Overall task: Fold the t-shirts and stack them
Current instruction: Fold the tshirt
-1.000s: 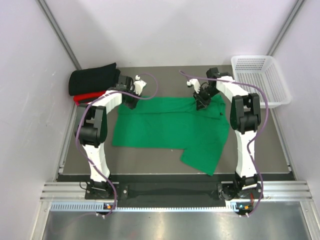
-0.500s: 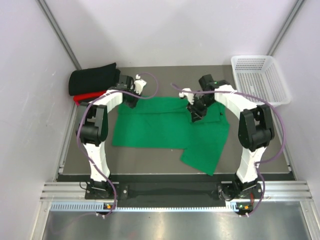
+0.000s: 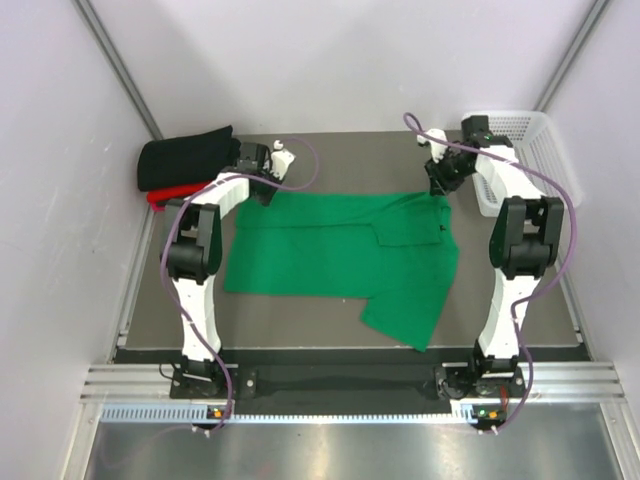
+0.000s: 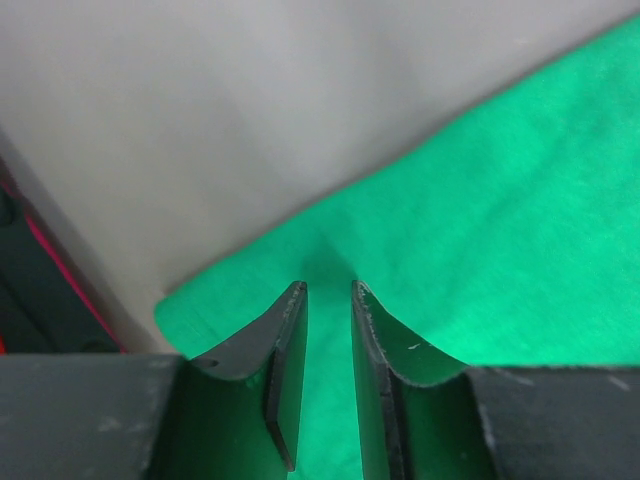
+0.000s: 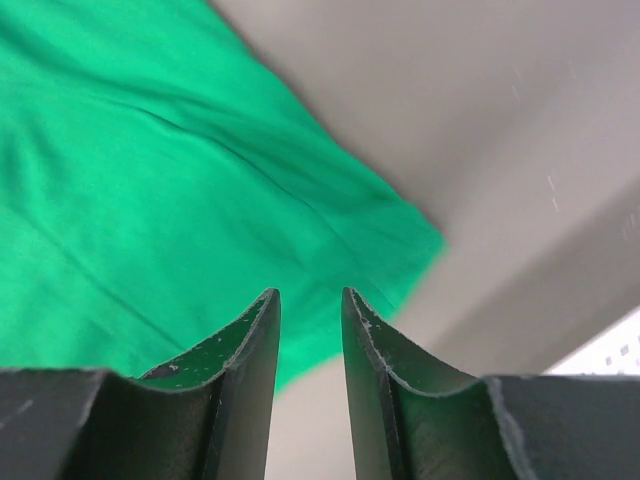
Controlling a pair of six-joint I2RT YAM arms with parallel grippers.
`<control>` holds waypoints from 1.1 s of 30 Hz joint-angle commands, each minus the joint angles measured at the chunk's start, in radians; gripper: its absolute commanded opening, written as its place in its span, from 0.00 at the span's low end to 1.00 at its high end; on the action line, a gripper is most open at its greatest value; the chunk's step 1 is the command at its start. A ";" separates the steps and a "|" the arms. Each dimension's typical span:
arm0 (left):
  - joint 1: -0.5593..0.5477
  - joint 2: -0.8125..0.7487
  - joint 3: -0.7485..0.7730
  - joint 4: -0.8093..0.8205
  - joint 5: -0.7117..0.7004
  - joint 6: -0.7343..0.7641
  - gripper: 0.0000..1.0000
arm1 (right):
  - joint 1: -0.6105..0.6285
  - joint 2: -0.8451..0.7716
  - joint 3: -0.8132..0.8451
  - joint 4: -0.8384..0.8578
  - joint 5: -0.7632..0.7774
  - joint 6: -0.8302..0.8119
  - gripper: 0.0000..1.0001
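Green t-shirt lies spread across the middle of the dark tabletop. It is mostly flat, with a fold showing on its right half and one flap reaching toward the near edge. Its far edge runs between my two tools.

My left tool sits at the shirt's far left corner. Its fingers stand close together with only a narrow slot between them, and that slot is filled with green cloth. Just past the tips the cloth lies flat with a faint shadow, so I read this as slightly open fingers over the shirt, holding nothing. Beyond the corner is bare tabletop, and a strip of black and red shows at the left edge of my wrist view.

My right tool hangs over the shirt's far right corner. Its fingers are a little apart with nothing between them. Through the gap I see the shirt's edge and bare tabletop below. The cloth there lies flat under the tips; they do not touch it. From above, this tool is near the white mesh basket, which stands at the far right of the tabletop.

At the far left corner a black t-shirt lies folded on top of a red t-shirt. Only a thin strip of red shows along its near side. Both lie close to my left tool and apart from the green one.
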 commanded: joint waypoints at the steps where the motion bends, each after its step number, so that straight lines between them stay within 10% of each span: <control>1: 0.004 0.030 0.046 0.053 -0.059 0.033 0.29 | -0.015 0.027 0.040 0.012 0.012 0.008 0.32; 19: 0.002 0.015 0.039 0.058 -0.108 0.076 0.27 | -0.104 -0.208 -0.276 -0.214 -0.110 -0.150 0.31; 33: -0.001 -0.005 0.011 0.056 -0.111 0.076 0.27 | -0.101 -0.086 -0.225 -0.229 -0.133 -0.124 0.40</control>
